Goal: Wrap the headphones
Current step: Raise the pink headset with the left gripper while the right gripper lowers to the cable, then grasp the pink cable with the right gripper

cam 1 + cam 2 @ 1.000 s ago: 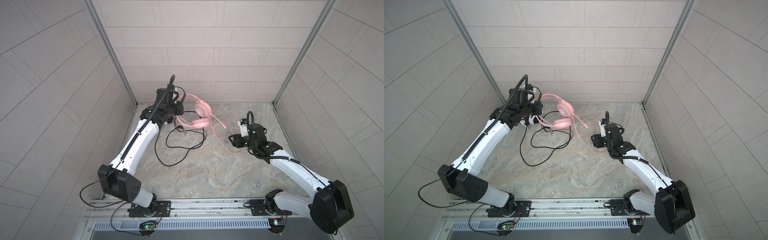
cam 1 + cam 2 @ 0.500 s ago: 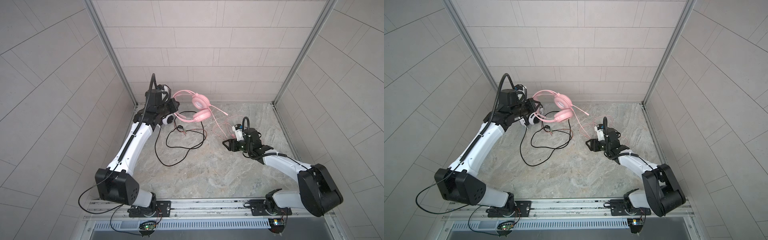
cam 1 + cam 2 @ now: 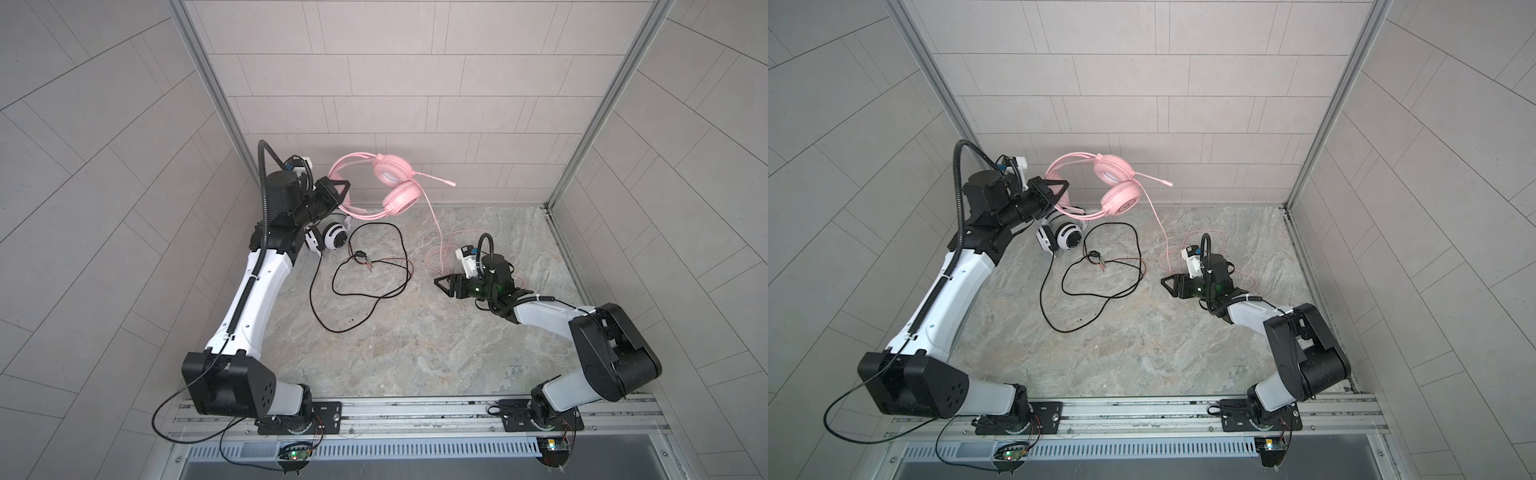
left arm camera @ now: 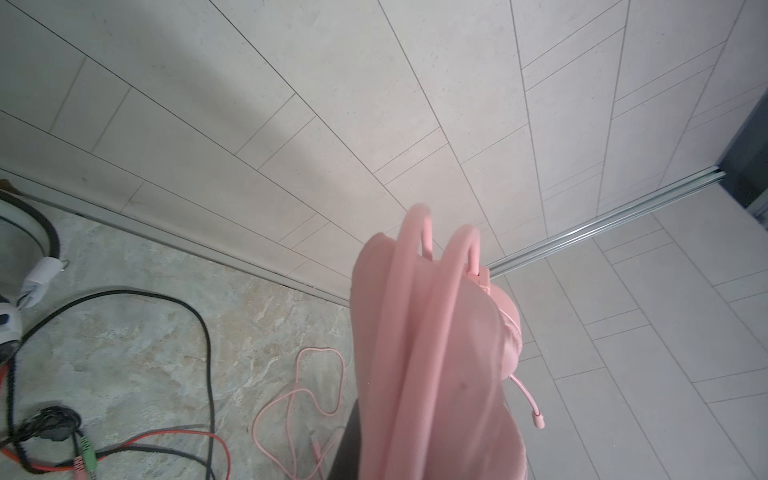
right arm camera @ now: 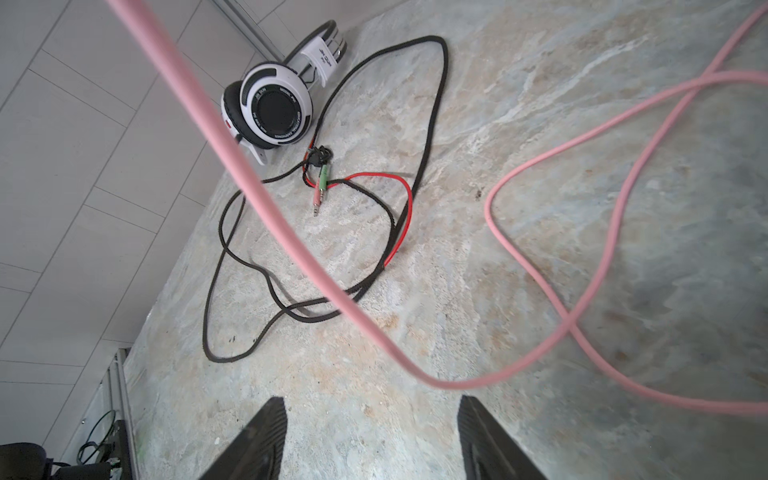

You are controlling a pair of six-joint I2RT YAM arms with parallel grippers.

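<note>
Left claw [image 3: 341, 198] is pinched tight on the headband [image 4: 419, 332] of the pink headset [image 3: 395, 183]. It holds the headset up off the surface [image 3: 415, 353], near the back wall, with the two ear cups hanging together and the small boom mic sticking out sideways. In the left wrist view the headband fills the near field, so the fingers are hidden there.

From the lower cup the pink cable [image 3: 435, 222] drops in a slack line to the surface. The rest of it lies there in loose loops just beside the right claw [image 3: 441, 281]. That claw sits low over the surface with its jaws well apart and nothing between them. In the right wrist view the pink cable sweeps across just ahead of the fingertips [image 5: 266, 432], not yet inside them.

The white-and-black headset [image 3: 332, 236] lies on the surface under the left arm. Its black cable [image 3: 374, 291] sprawls in wide loops toward the middle, with the plugs [image 5: 320, 187] among them, and no claw touches it.

By the look of it, the step in hand is the start of the pink wrap: one arm holds the headset as the spool, and the other is placed to fetch the cable. The next move calls for the right claw to get around the hanging run and close on it. It would then lead the cable round the headband or cups under light tension, so the slack loops on the surface do not snag. The white-and-black headset looks left for afterwards.
</note>
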